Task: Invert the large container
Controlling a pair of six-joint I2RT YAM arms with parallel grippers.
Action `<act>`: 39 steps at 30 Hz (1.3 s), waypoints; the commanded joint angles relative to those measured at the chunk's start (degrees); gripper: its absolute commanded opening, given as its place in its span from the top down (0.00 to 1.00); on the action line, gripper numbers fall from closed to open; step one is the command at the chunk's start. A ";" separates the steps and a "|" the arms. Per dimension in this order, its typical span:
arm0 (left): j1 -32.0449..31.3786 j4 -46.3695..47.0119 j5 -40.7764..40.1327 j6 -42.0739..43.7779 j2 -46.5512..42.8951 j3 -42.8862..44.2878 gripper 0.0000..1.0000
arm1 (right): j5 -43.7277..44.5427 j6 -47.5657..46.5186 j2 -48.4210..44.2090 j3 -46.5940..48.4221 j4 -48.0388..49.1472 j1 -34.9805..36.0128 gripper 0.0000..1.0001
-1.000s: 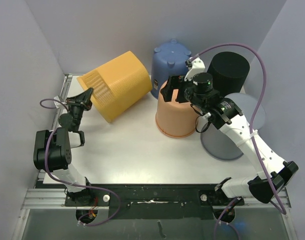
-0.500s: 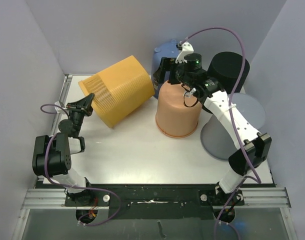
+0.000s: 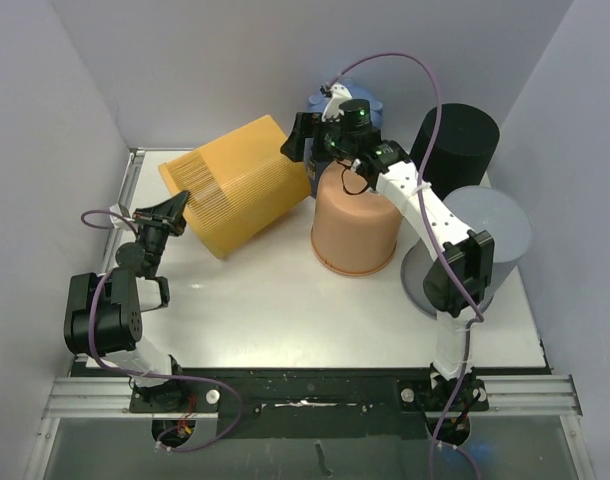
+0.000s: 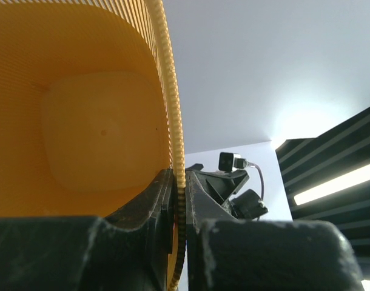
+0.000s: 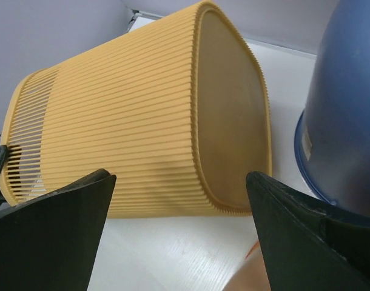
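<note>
The large container [image 3: 237, 178] is a ribbed yellow bin lying tilted on its side, its open mouth toward the left and its closed base toward the right. My left gripper [image 3: 175, 207] is shut on the bin's rim [image 4: 178, 182], one finger inside and one outside. The bin's hollow inside [image 4: 88, 133] fills the left half of the left wrist view. My right gripper [image 3: 303, 140] is open and hovers just off the bin's base end. In the right wrist view the ribbed side [image 5: 118, 121] and the flat base [image 5: 230, 115] lie ahead of the open right gripper [image 5: 180, 182], nothing between the fingers.
A peach bucket [image 3: 353, 225] stands upside down right of the yellow bin. A blue container [image 3: 337, 108] stands behind it, and its rounded wall [image 5: 349, 109] is close on the right. A black cylinder [image 3: 455, 140] and a grey bin [image 3: 465, 250] stand at the right. Walls enclose the table.
The right arm has swung left and back, from over the peach bucket to the yellow bin's base end. The bin has shifted slightly. The left gripper keeps its hold on the rim.
</note>
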 commanded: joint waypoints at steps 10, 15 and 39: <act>0.73 15.24 1.97 -1.92 -1.76 0.67 1.00 | -19.36 5.12 4.53 5.97 7.93 0.01 0.04; 0.81 15.22 2.05 -1.94 -1.79 0.82 1.00 | -21.80 5.89 4.56 5.85 9.22 0.57 0.04; 2.14 15.15 5.19 -2.25 -1.15 2.95 1.00 | -25.82 5.49 -1.88 8.35 12.32 1.27 0.03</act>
